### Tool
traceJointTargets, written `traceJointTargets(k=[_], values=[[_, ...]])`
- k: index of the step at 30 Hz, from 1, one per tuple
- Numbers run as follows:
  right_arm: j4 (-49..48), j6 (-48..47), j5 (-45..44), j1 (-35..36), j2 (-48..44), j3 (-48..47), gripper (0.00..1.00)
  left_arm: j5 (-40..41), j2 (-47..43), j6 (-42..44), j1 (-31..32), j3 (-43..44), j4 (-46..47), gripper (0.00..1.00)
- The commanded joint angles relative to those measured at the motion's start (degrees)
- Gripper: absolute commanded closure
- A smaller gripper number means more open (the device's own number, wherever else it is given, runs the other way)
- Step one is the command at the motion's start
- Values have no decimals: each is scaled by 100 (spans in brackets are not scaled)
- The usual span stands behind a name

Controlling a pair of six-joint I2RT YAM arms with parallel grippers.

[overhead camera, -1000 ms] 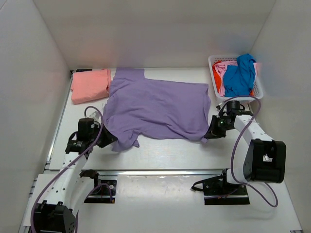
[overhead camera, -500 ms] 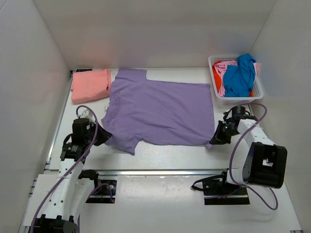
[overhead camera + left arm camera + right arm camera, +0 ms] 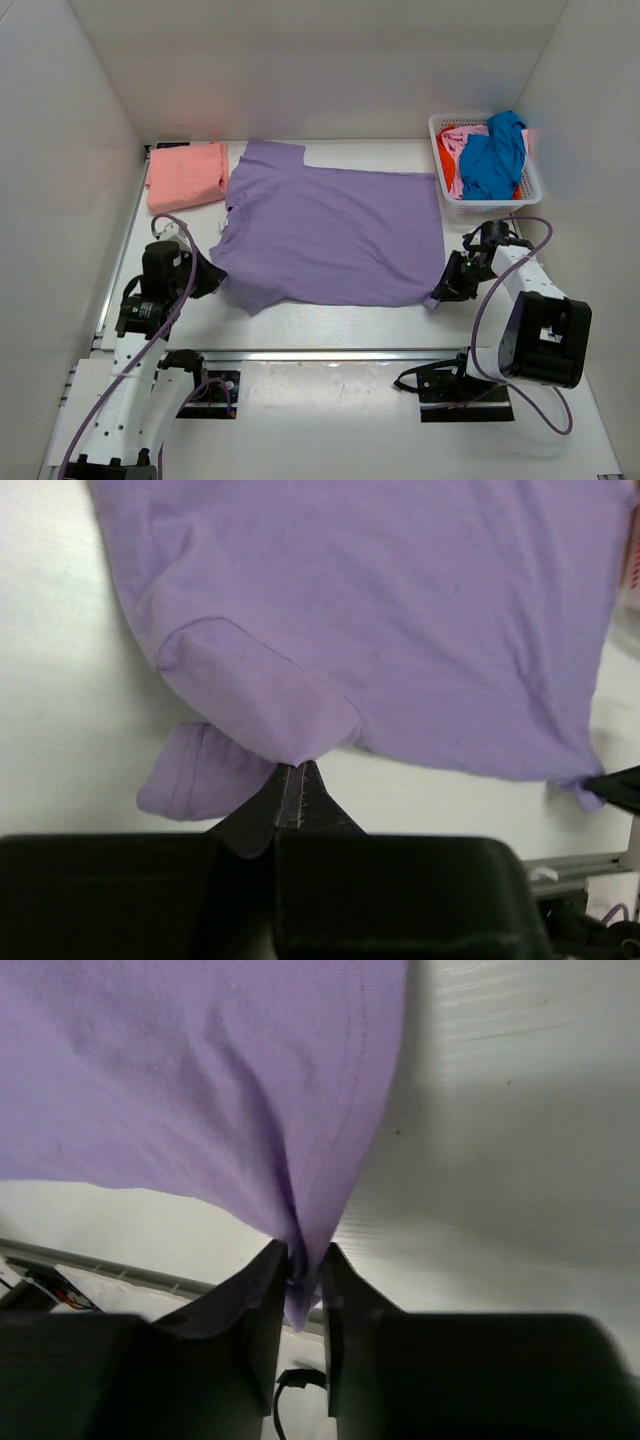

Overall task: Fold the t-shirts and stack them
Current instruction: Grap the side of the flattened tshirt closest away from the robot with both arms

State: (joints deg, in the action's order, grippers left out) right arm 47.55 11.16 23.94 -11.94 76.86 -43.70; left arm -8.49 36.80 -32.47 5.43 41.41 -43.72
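In the top view, the purple t-shirt (image 3: 330, 235) is now spread wide in the middle of the frame. A second ago it was bunched and sagging at its lower left. You have pulled it out to both sides and a little toward the bottom of the frame. The left gripper (image 3: 212, 275) sits at the shirt's lower left edge and the right gripper (image 3: 438, 295) at its lower right corner. So the shirt looks spread and ready for its first fold. A folded pink t-shirt (image 3: 185, 177) rests at the upper left, just beside the purple one. At the upper right, a white basket (image 3: 440, 150) holds a blue t-shirt (image 3: 492, 155) and some orange-red and pink cloth.

In the left wrist view, the left gripper (image 3: 296, 770) has its fingers pressed together on the edge of the purple t-shirt (image 3: 400, 610), near the sleeve.

In the right wrist view, the right gripper (image 3: 298, 1260) has its fingers close together with the shirt's corner pinched between them.

The table (image 3: 340, 325) is white and smooth. Plain white walls (image 3: 60, 150) stand on the left, right and far sides.
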Motion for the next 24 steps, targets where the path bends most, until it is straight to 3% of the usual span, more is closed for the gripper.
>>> traceJointTargets(k=[1, 4, 9, 13, 17, 20, 22, 24], values=[[-35, 9, 32, 96, 48, 11, 81, -240, -225, -84, 28, -466, -84, 100], [8, 1, 22, 96, 48, 72, 68, -530, -296, -216, 37, -695, 48, 100], [26, 79, -91, 131, -39, 152, 73, -425, -225, -155, 54, -511, 31, 100], [53, 193, -30, 228, -92, 248, 64, -469, -260, -154, 37, -554, 57, 100], [61, 326, 92, 298, -232, 345, 65, -513, -261, -190, 54, -608, 101, 100], [-44, 501, 233, 254, -321, 459, 75, -522, -261, -190, 55, -616, 118, 100], [-132, 527, 164, 245, -417, 459, 91, -548, -261, -190, 63, -599, 101, 100], [-149, 598, 67, 245, -505, 407, 100, -513, -278, -137, 37, -625, 119, 100]])
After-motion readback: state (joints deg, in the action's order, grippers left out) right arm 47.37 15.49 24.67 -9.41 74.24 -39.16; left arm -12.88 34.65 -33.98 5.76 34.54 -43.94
